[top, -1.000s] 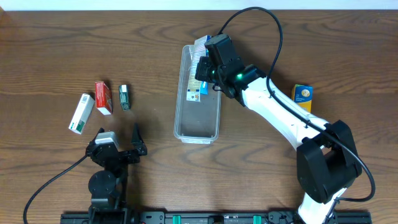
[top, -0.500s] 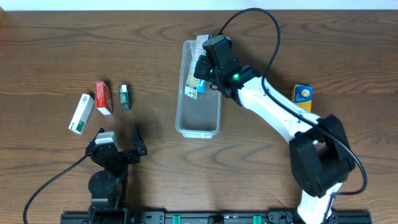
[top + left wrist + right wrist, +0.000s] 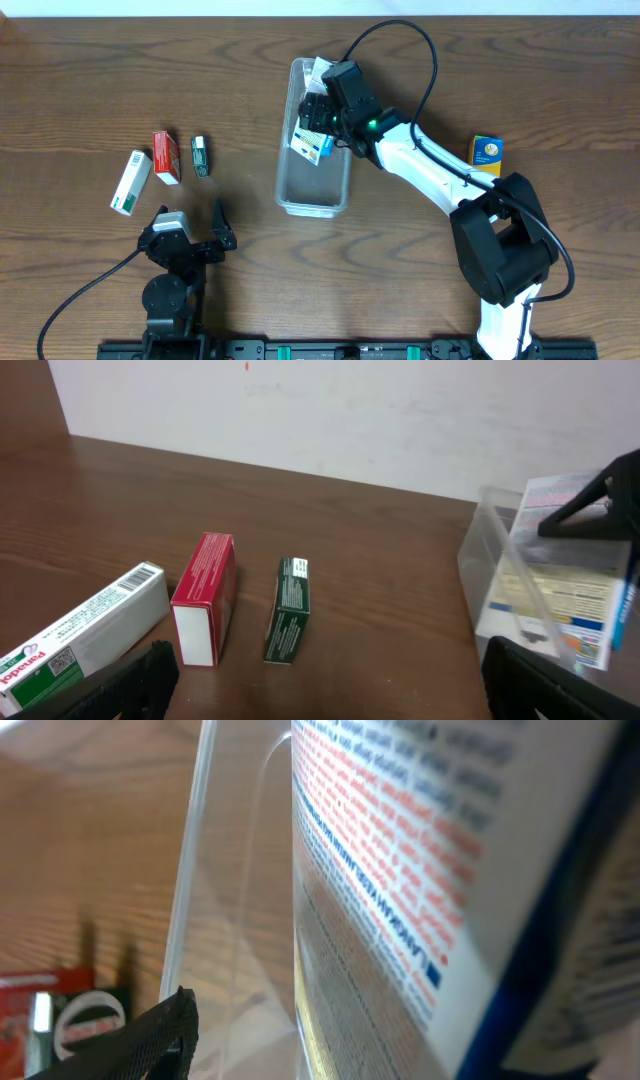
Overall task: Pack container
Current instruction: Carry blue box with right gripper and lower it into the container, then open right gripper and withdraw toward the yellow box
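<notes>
One wood table; right end effector releases box, left end effector gapes empty.

One name we can read

We read "Panadol" on the white box at the lower left of the left wrist view. The blue and white box fills the right wrist view with red and blue print, too blurry for us to read.
</notes>
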Controlling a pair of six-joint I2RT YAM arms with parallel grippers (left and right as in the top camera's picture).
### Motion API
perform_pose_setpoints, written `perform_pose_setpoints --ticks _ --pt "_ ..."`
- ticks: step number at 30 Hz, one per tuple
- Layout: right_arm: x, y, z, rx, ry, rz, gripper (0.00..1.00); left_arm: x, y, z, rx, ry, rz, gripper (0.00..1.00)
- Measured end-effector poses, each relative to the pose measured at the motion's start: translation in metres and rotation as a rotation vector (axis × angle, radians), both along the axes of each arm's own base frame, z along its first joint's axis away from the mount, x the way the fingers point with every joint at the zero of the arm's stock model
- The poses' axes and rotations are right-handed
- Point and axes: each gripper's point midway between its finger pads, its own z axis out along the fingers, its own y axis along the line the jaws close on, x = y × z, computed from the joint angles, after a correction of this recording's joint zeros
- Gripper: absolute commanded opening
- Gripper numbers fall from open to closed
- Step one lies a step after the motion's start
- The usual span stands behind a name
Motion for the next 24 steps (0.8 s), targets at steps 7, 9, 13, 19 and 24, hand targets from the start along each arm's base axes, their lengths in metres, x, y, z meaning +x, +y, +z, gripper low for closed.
perform_pose_setpoints --ticks 7,9,13,19,24 --pt "-0.011 -0.027 0.039 -0.086 -0.045 0.014 0.74 0.0 0.0 0.0 0.0 0.0 0.0 0.98" --pt "-0.016 -0.035 0.069 -0.097 -0.094 0.009 0.74 0.0 0.0 0.0 0.0 0.0 0.0 0.98" --pt "-0.025 -0.048 0.103 -0.118 -0.149 0.005 0.73 0.0 0.0 0.0 0.0 0.0 0.0 0.98" --pt "-0.026 -0.057 0.097 -0.17 -0.144 0.012 0.65 0.0 0.0 0.0 0.0 0.0 0.0 0.98" --pt "-0.015 -0.073 0.092 -0.191 -0.139 -0.027 0.41 0.0 0.0 0.0 0.0 0.0 0.0 0.98"
